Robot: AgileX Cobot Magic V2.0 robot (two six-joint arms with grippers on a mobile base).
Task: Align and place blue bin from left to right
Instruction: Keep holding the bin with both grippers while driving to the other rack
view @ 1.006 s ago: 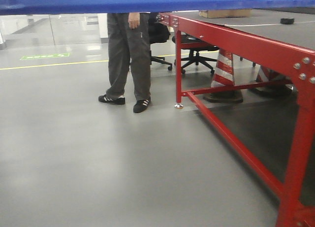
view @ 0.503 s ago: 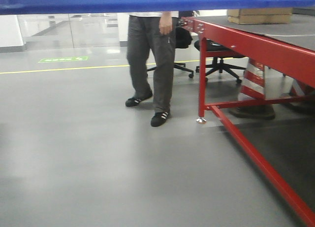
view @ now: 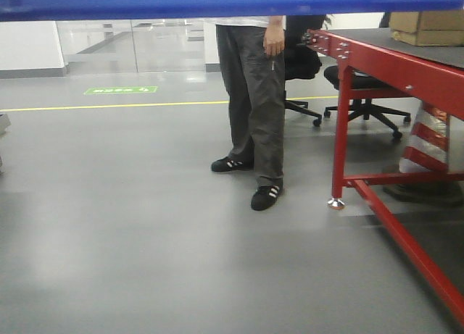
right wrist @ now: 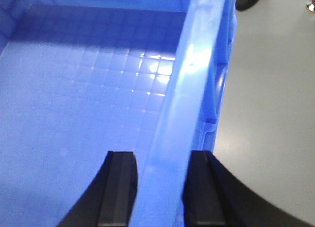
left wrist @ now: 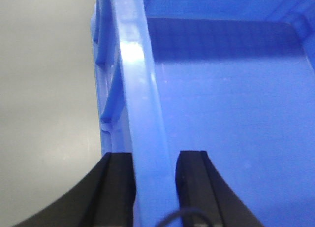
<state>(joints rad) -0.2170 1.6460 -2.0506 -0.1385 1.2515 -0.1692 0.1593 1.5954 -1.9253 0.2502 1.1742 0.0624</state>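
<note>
While held at both side walls, blue bin (left wrist: 236, 113) spans left gripper (left wrist: 153, 163) to right gripper (right wrist: 160, 163). Left gripper: clamped astride left rim. Right gripper: clamped astride right rim.

Blue bin (right wrist: 88, 89) was solid bright blue, faint grid on its floor. Left claw (left wrist: 155, 182) and right claw (right wrist: 160, 187) were black. Counter frame (view: 341, 131) red, floor (view: 130, 261) grey, cone (view: 428, 142) red-white striped.

green floor sign (view: 119, 90) carries white marks, too blurred to read.
</note>
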